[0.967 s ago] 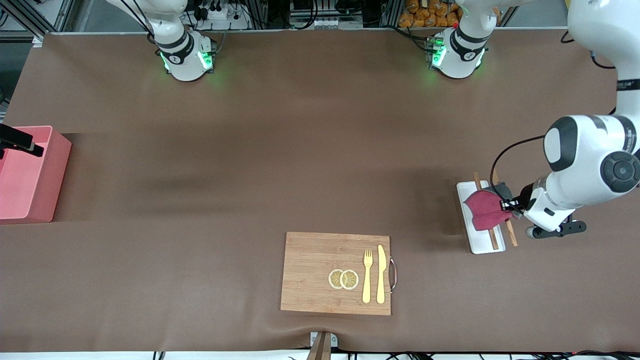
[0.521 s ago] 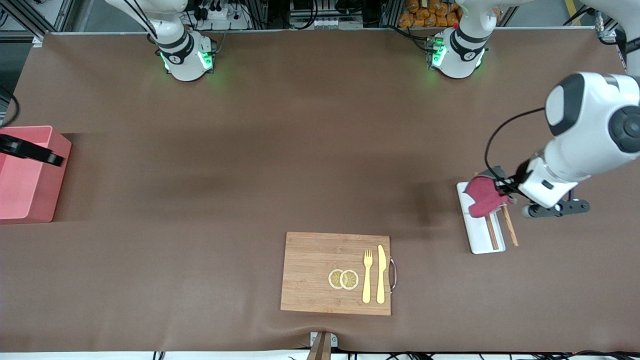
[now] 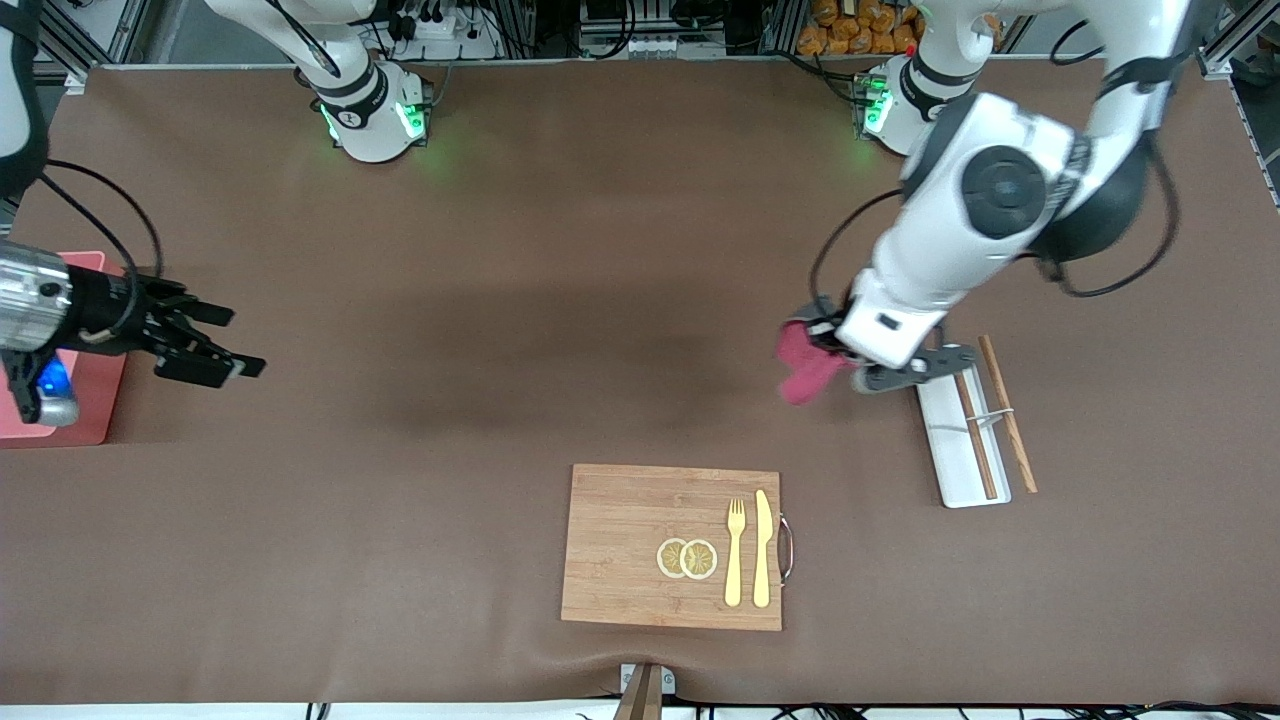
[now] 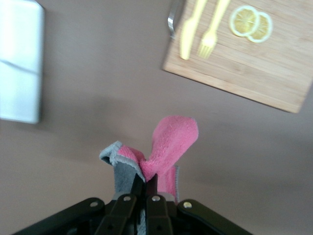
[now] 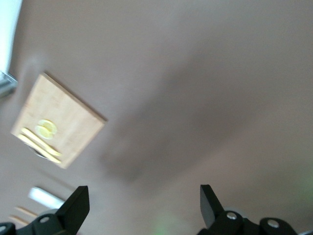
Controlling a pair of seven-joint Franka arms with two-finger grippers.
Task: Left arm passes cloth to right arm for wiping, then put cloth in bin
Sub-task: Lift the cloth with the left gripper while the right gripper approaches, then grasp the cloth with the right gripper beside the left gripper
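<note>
Two grippers: left gripper (image 3: 822,335) is clamping the cloth (image 3: 803,367) over the counter (image 3: 560,300); right gripper (image 3: 215,345), fingers apart, is hovering near the bin (image 3: 95,400).

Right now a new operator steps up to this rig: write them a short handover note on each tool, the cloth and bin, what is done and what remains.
Left tool: shut on the cloth, held in the air over bare table beside the white tray.
Right tool: open, empty, over the table beside the bin.
Bin: at the right arm's end of the table.
Done: cloth picked up.
Left: hand cloth to right arm, wipe, drop cloth in bin.
</note>
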